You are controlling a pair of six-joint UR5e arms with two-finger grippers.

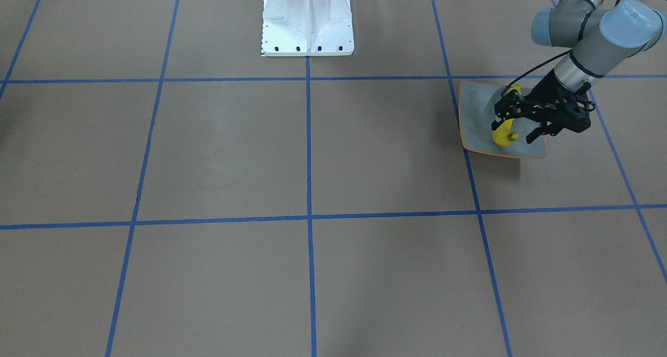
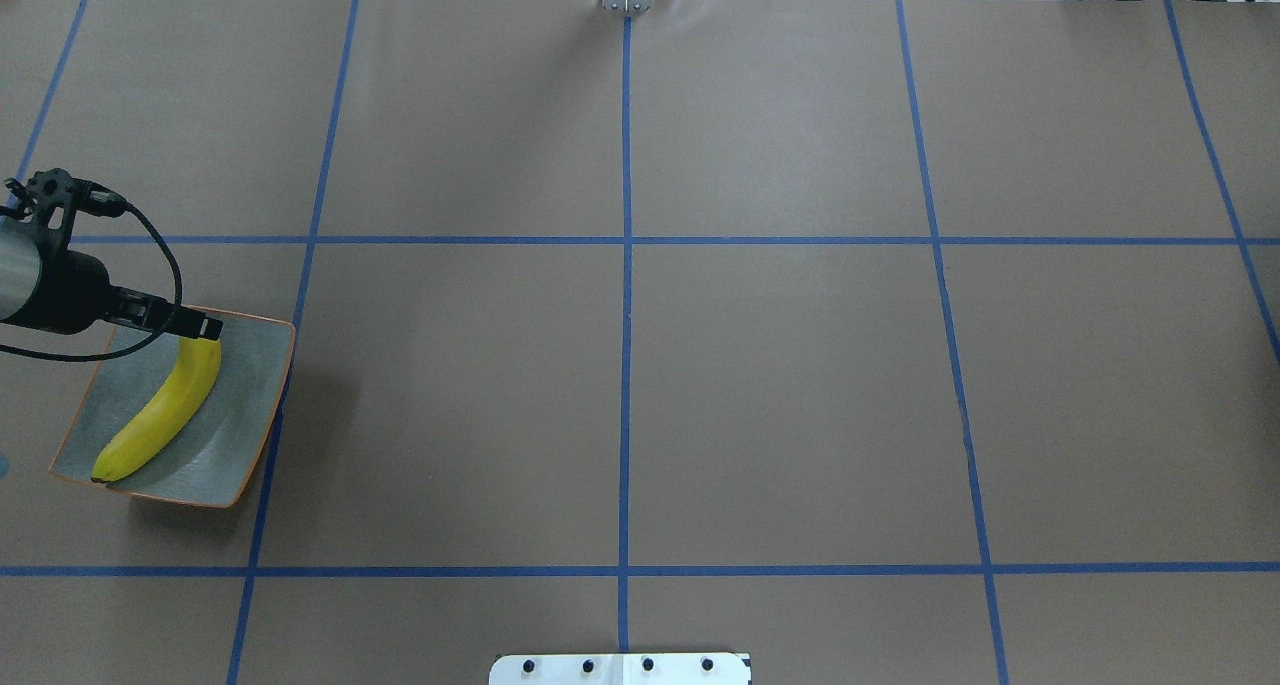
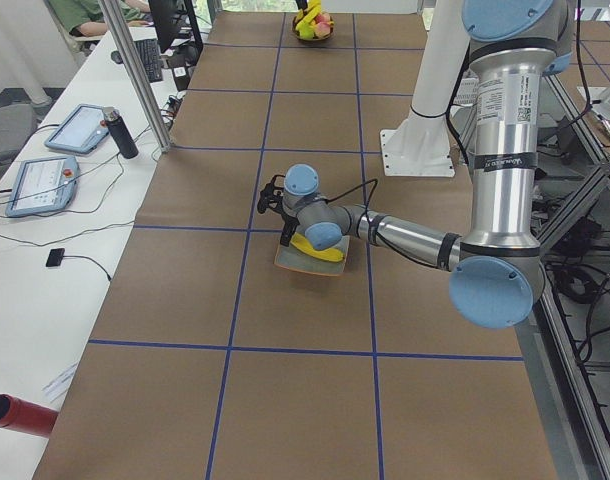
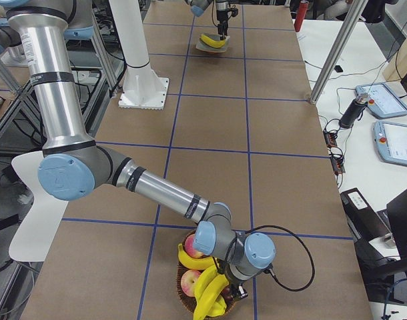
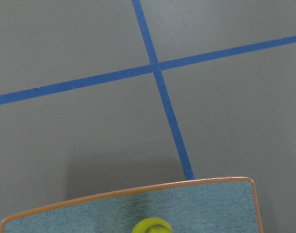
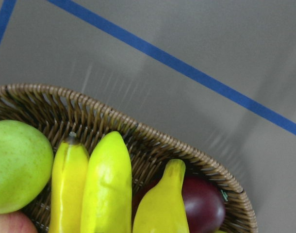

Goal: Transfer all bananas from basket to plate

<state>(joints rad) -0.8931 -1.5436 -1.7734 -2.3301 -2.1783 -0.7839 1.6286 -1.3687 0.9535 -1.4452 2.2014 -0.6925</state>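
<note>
- Left gripper (image 1: 513, 134): fingers spread, low over the plate (image 1: 477, 112), at one end of a banana (image 2: 160, 415).
- Banana: lies diagonally on the plate and runs away from the gripper.
- Right gripper (image 4: 231, 291): down in the basket (image 6: 153, 138); cannot tell whether spread or pressed together.
- Below it: three bananas (image 6: 106, 189), a green fruit (image 6: 17, 165) and a dark red fruit (image 6: 208, 204).
</note>
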